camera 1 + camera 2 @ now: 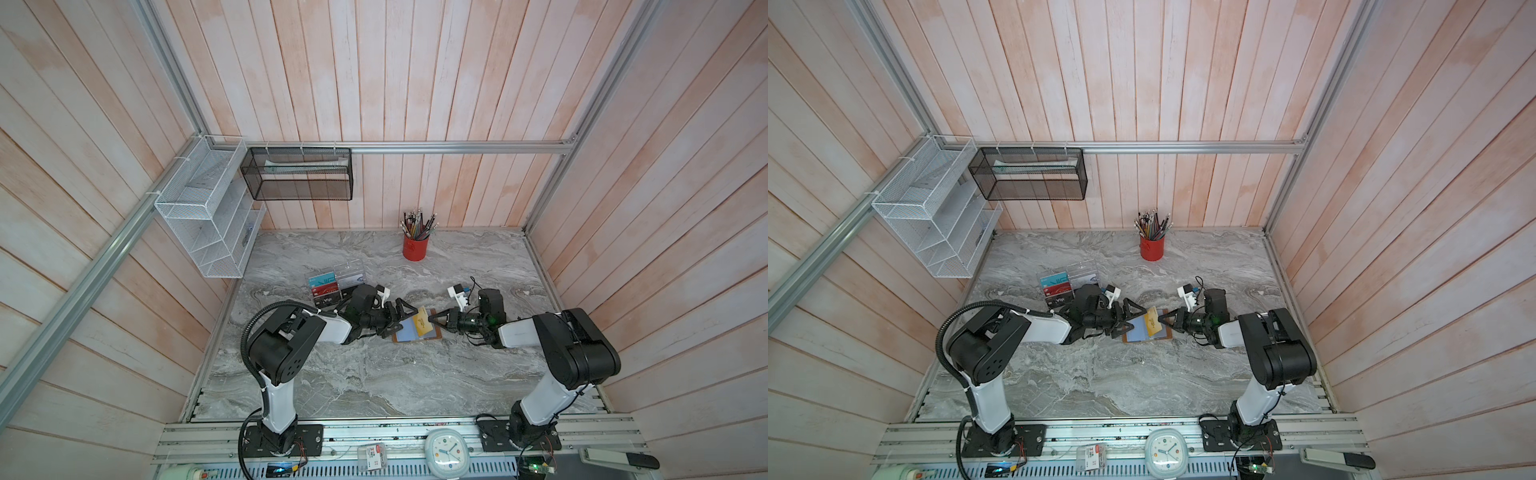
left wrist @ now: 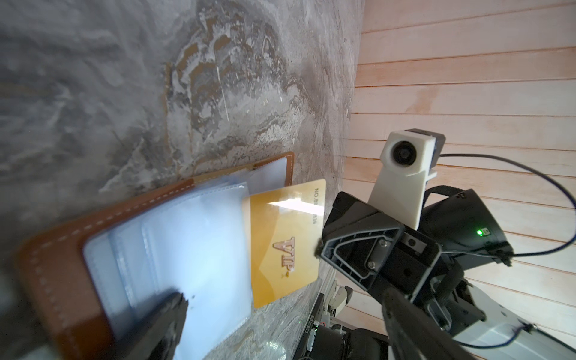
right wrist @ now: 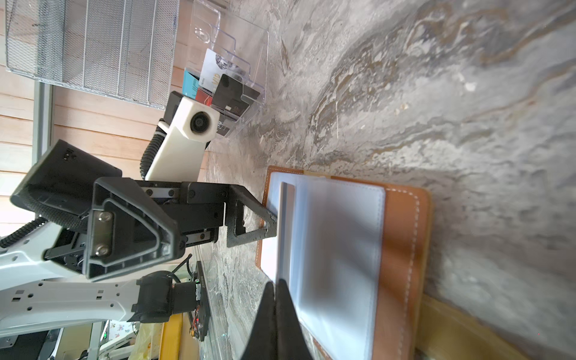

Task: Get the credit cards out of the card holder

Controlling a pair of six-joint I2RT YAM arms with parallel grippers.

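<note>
The tan leather card holder [image 1: 405, 338] [image 1: 1133, 340] lies open on the marble, its clear sleeves facing up. A gold-yellow credit card [image 1: 423, 325] [image 1: 1153, 323] [image 2: 285, 237] sticks out of a sleeve on the right arm's side. My right gripper [image 1: 433, 320] [image 1: 1163, 320] [image 3: 277, 285] is shut on that card's outer edge. In the right wrist view the card [image 3: 285, 224] shows edge-on above the leather [image 3: 402, 249]. My left gripper [image 1: 401, 320] [image 1: 1130, 319] [image 2: 283, 299] stands open over the holder's left half [image 2: 56, 274], with one of its fingers [image 2: 170, 321] resting on the sleeves.
A clear acrylic rack [image 1: 353, 266] [image 3: 258, 46] behind the left gripper holds teal, red, whitish and black cards. A red cup of pencils [image 1: 415, 248] stands at the back. Mesh baskets [image 1: 297, 174] hang on the back-left walls. A clock [image 1: 446, 451] lies on the front rail.
</note>
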